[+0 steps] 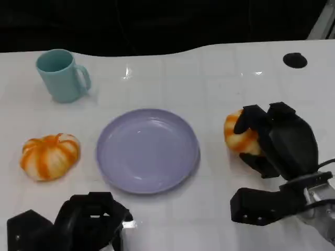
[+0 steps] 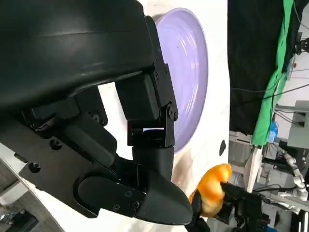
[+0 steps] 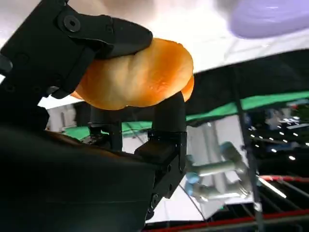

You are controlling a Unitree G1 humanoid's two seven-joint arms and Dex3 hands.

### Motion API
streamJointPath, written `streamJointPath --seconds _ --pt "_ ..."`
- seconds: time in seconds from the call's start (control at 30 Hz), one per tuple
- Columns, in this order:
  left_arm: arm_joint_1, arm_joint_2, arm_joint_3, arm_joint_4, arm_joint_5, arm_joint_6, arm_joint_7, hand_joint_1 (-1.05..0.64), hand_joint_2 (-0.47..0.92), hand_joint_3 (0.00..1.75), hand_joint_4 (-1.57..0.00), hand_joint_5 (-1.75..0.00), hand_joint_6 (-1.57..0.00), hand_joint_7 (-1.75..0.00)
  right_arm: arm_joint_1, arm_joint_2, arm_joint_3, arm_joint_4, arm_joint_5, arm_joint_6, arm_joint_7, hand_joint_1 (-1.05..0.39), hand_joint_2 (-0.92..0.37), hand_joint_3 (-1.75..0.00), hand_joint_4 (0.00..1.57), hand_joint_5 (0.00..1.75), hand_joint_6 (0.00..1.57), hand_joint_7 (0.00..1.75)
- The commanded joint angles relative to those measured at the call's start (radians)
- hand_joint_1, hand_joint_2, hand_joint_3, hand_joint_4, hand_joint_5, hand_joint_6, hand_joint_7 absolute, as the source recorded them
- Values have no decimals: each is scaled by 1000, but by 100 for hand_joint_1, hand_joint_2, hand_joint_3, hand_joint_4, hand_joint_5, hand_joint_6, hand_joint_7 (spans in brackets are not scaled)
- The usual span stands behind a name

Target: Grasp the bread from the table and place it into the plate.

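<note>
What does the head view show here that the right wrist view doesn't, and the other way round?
Head view alone: the teal mug, a second bread roll left of the plate, the left hand low at the table's near edge, and a black disc at the far right. Right wrist view alone: the fingers wrapped over and under the bread, plus green cloth and a pale robot arm in the background. Both share the right hand gripping the bread, and the purple plate.

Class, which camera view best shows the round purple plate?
The head view: the whole round purple plate lies unobstructed mid-table. The left wrist view shows it at a slant behind the left hand; the right wrist view catches one blurred edge.
</note>
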Motion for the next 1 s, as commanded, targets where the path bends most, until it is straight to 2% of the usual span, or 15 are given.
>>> streamJointPath --seconds 0.03,0.4,0.57,0.87,1.0 --pt "14 11 1 -24 4 24 18 -105 67 36 -157 -123 -147 -67 -5 25 9 -29 6 -24 17 -16 -31 -137 101 175 77 175" --pt "17 14 2 -28 3 28 10 -105 67 36 -157 -122 -146 -66 -87 120 59 -3 -22 -55 48 -22 -34 -137 99 175 76 175" --pt "20 14 2 -26 3 22 6 -105 67 36 -157 -122 -146 -66 -126 174 77 31 -16 -45 93 -20 -29 -132 96 175 75 175" --pt "29 15 -2 -34 7 14 5 -105 67 36 -157 -121 -146 -65 -209 281 111 167 -21 -78 46 -21 -31 -125 97 175 76 175" --pt "32 11 -4 -38 8 15 10 -105 67 37 -157 -121 -146 -64 -245 326 132 241 -32 -68 9 -20 -31 -121 96 175 70 175"
